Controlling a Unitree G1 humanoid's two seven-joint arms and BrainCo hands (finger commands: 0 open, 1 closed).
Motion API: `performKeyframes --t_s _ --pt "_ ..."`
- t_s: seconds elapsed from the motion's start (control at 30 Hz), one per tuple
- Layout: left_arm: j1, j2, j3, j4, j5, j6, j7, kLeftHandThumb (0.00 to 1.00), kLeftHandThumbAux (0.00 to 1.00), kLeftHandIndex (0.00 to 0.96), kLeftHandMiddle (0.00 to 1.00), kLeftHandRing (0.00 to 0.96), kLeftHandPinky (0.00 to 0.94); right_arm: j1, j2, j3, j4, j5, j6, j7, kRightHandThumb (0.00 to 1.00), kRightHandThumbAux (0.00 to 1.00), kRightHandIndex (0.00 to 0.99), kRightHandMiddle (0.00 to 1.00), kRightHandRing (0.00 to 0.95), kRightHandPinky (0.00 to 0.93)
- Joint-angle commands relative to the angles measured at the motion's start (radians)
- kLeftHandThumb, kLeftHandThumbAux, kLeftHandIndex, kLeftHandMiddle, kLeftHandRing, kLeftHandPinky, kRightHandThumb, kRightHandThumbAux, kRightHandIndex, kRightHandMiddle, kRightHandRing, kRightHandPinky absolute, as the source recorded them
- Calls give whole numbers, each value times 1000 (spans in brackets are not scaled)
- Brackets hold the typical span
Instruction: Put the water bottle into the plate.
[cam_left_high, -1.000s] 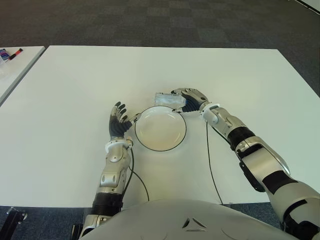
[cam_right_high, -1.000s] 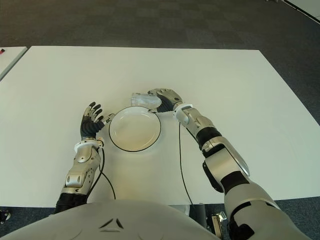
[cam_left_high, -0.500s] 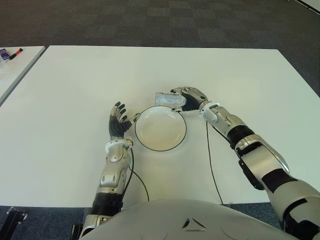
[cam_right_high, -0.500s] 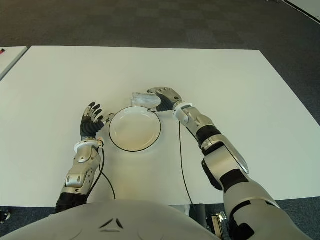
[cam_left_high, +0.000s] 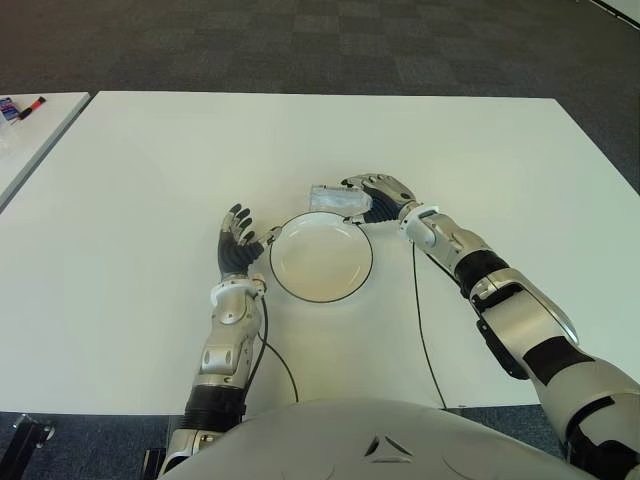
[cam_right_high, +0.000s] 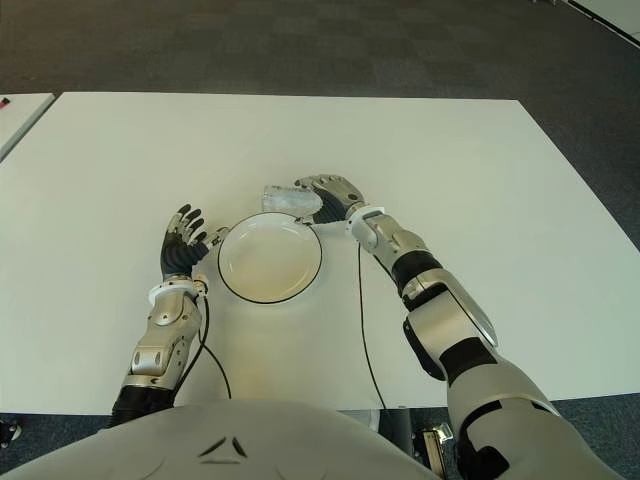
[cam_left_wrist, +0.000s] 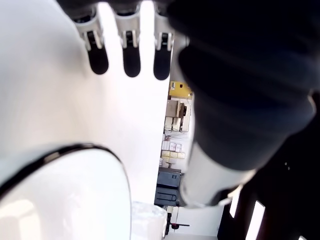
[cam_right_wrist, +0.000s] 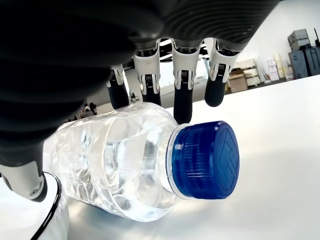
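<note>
A clear water bottle (cam_left_high: 333, 199) with a blue cap (cam_right_wrist: 205, 159) lies on its side on the white table (cam_left_high: 140, 180), just behind the far rim of a white plate with a black edge (cam_left_high: 320, 262). My right hand (cam_left_high: 375, 192) reaches over the bottle from the right. Its fingers (cam_right_wrist: 182, 90) drape across the bottle's body and the thumb is by the plate rim. My left hand (cam_left_high: 237, 240) shows just left of the plate, fingers (cam_left_wrist: 131, 55) spread and holding nothing. The plate holds nothing.
A second white table (cam_left_high: 25, 125) stands at the far left with small items on it. Thin black cables (cam_left_high: 420, 320) run over the table from both wrists. Dark carpet lies beyond the far edge.
The right hand and the bottle have not moved. The left hand has not moved.
</note>
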Motion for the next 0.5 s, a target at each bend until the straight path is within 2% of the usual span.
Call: performKeyframes --t_s 0.03,0.5 --pt "3 -82 -6 14 -4 -8 4 30 967 133 162 143 165 -17 5 8 10 -6 -16 2 897 551 133 284 202 129" --pt "5 -80 -5 17 -6 -15 3 35 968 133 161 138 157 -6 10 -10 -4 27 -24 18 893 676 107 291 200 159"
